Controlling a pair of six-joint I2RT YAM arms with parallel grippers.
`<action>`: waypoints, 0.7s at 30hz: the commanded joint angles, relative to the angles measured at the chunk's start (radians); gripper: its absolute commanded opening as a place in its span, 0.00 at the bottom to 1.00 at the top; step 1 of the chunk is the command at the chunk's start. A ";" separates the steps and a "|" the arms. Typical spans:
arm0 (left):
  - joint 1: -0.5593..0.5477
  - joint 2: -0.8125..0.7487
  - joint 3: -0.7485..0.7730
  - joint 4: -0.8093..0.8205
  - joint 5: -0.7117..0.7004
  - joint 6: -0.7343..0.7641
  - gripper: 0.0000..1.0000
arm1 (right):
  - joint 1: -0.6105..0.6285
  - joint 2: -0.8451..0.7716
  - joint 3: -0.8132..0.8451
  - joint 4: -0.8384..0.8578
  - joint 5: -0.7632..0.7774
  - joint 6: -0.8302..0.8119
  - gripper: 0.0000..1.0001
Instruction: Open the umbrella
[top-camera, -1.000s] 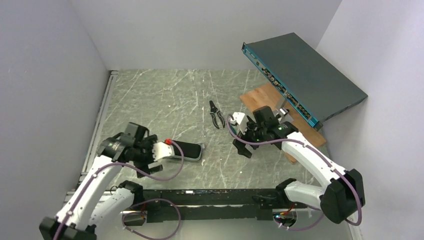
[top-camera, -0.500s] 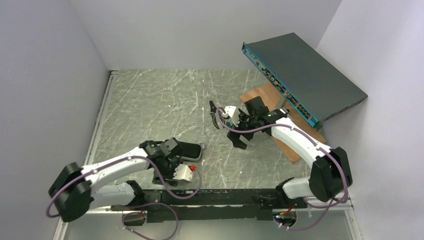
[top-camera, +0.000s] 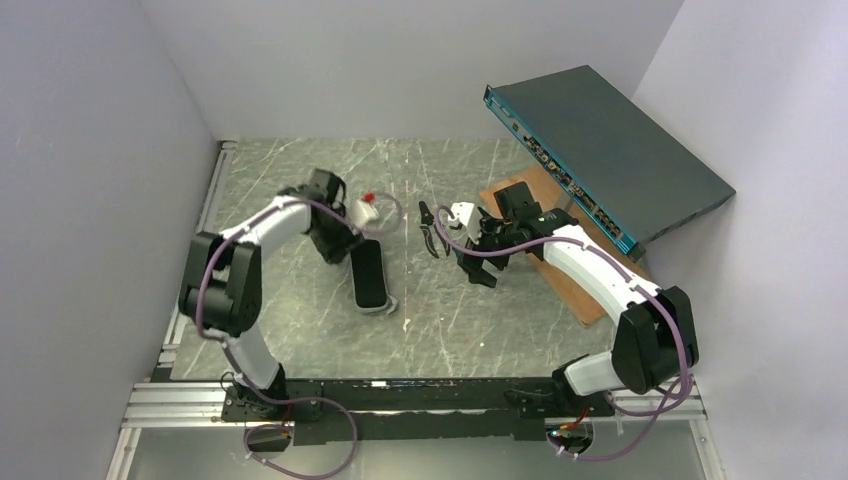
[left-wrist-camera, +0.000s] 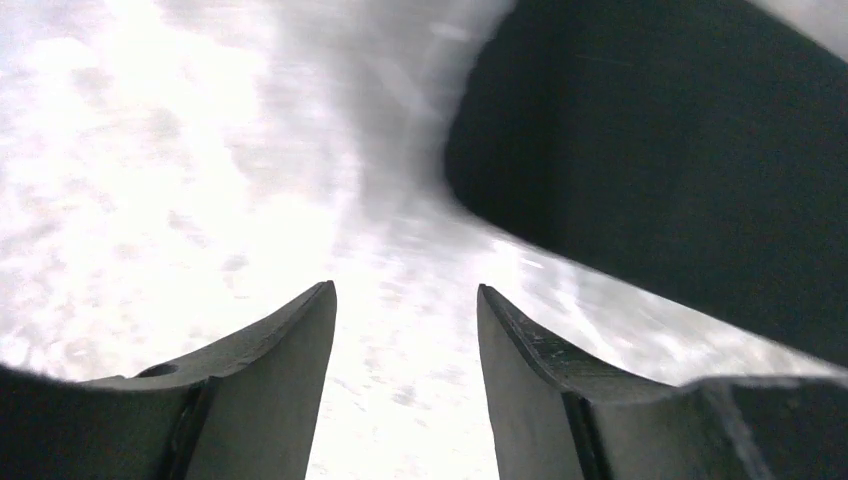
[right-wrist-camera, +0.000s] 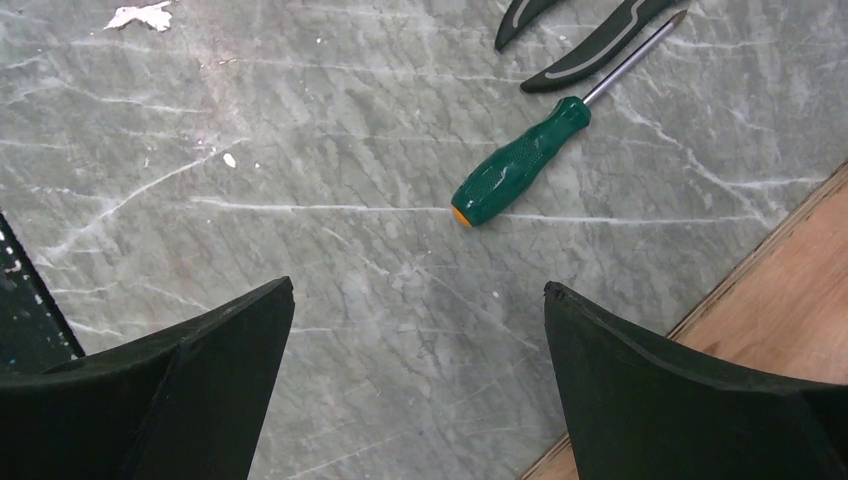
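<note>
One compact folded umbrella (top-camera: 367, 274), a black oblong with a pale grey cap at one end, lies flat on the grey marble-patterned table (top-camera: 270, 300), at about 8 o'clock from the table's middle. Its long axis runs roughly 12 to 6, and the cap is at the 5 o'clock end.

Two arms are over the table. The left claw (top-camera: 338, 245) is at the umbrella's 11 o'clock end. In its own wrist view the left claw (left-wrist-camera: 403, 288) has its two fingers a moderate way apart, with only bright tabletop between them and nothing held. A blurred dark mass fills the 1 o'clock corner of that view. Whether the fingers touch the umbrella cannot be told.

The right claw (top-camera: 478, 268) hangs at about 3 o'clock from the table's middle, well apart from the umbrella. In its wrist view the right claw (right-wrist-camera: 417, 290) is spread wide and empty.

One screwdriver (right-wrist-camera: 520, 160) with a green handle and an orange butt lies at 1 o'clock from that gap. One pair of black-handled pliers (top-camera: 432, 228) lies beyond it, its handle tips showing at the wrist view's top edge. One small white flake (right-wrist-camera: 140, 15) sits at 11 o'clock.

One wooden board (top-camera: 545, 195) lies at 2 o'clock from the table's middle. One flat dark grey equipment box (top-camera: 610, 150) with a blue front edge is tilted above it.
</note>
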 joint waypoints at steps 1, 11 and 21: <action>0.149 0.125 0.223 -0.007 0.084 -0.146 0.60 | 0.003 -0.013 -0.019 0.094 -0.027 0.013 0.97; 0.210 -0.197 -0.006 -0.097 0.283 0.030 0.79 | 0.015 0.018 -0.017 0.145 -0.039 0.063 0.96; -0.310 -0.444 -0.384 -0.076 0.079 0.063 0.78 | 0.015 -0.043 -0.055 0.128 0.012 0.025 0.96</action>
